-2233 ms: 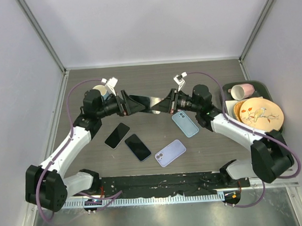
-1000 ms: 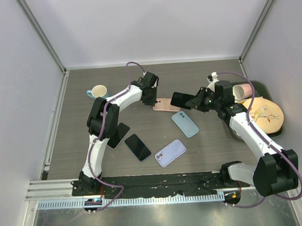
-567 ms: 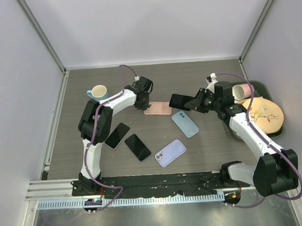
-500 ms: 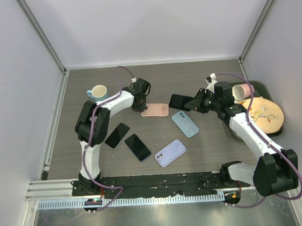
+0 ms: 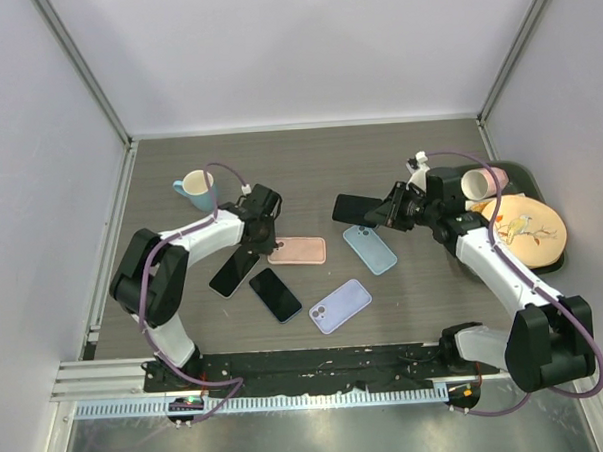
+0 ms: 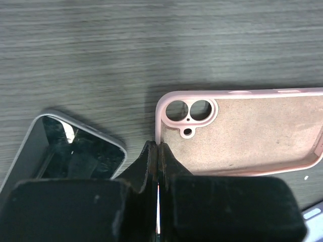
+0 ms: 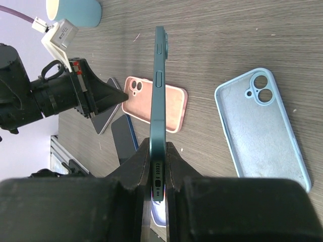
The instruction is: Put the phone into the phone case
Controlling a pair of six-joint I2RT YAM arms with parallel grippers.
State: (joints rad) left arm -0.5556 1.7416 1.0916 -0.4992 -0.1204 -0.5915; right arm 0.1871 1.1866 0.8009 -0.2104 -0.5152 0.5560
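Observation:
The pink phone case (image 5: 301, 251) lies open side up on the table, left of centre. My left gripper (image 5: 266, 241) is shut on the case's rim at its camera-hole end; in the left wrist view the closed fingers pinch that rim (image 6: 158, 146) of the pink case (image 6: 242, 133). My right gripper (image 5: 377, 211) is shut on a dark teal phone (image 5: 349, 207), held on edge above the table to the right of the case. In the right wrist view the phone (image 7: 159, 96) stands edge-on between the fingers, above the pink case (image 7: 174, 107).
Two black phones (image 5: 233, 271) (image 5: 275, 294) and a lavender phone (image 5: 340, 305) case lie near the front. A light blue case (image 5: 370, 248) lies under the right arm. A mug (image 5: 196, 186) stands at the back left. A tray (image 5: 528, 172) at the right holds a plate and a pink cup.
The left gripper has dragged the pink case from the middle back of the table toward the front left. The right gripper has shifted to the right with the teal phone.

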